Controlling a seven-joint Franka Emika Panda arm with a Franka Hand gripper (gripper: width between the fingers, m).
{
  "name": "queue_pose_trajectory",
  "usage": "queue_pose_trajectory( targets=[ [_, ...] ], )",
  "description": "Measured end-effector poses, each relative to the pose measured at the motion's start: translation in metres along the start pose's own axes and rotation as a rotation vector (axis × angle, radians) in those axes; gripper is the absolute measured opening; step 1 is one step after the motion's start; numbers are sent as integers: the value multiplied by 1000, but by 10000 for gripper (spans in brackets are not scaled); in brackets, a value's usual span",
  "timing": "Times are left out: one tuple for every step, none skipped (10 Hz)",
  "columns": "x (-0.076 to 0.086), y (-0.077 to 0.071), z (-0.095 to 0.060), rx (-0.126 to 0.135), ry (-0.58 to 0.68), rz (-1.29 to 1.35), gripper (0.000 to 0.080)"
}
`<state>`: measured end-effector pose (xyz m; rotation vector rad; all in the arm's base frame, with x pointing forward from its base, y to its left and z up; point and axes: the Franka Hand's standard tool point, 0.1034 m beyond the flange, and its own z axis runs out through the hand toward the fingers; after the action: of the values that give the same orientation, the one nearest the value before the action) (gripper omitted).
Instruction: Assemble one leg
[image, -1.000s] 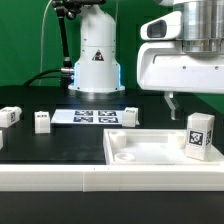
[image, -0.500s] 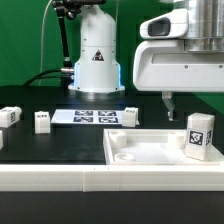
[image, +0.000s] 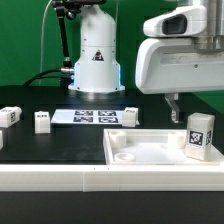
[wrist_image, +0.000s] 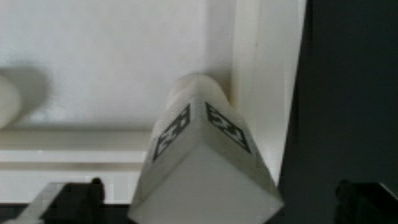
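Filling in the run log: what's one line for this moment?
gripper: open, over leg, not touching | leg: upright in tray | grasp: not yet done

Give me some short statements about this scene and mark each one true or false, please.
1. A leg stands upright on the white tray-like piece. True.
2. The gripper is shut on that leg. False: it is open and hangs higher than the leg, apart from it.
3. Four other legs are on the dark table. True.
4. The marker board lies inside the tray-like piece. False: it lies flat on the table, beyond the tray-like piece.
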<state>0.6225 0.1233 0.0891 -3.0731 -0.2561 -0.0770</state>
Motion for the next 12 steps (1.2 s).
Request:
queue_pose_trajectory(
  targets=[
    [1,2,1,-2,26,-75,648],
    [0,4,5,-6,48,-121,648],
    [-2,5,8,-10,60,-184,648],
    [-5,5,11,-12,58,-218,648],
    [-7,4,14,-12,52,-253,648],
    [-7,5,14,-11,53,-271,648],
    [-7,5,14,-11,53,-270,648],
    [-7,5,14,-11,53,-270,637],
    [-7,5,14,-11,53,-270,637],
    [-7,5,14,-11,53,-270,467],
    [-7,5,14,-11,53,-270,286],
    [-7,5,14,-10,53,-257,289]
  ],
)
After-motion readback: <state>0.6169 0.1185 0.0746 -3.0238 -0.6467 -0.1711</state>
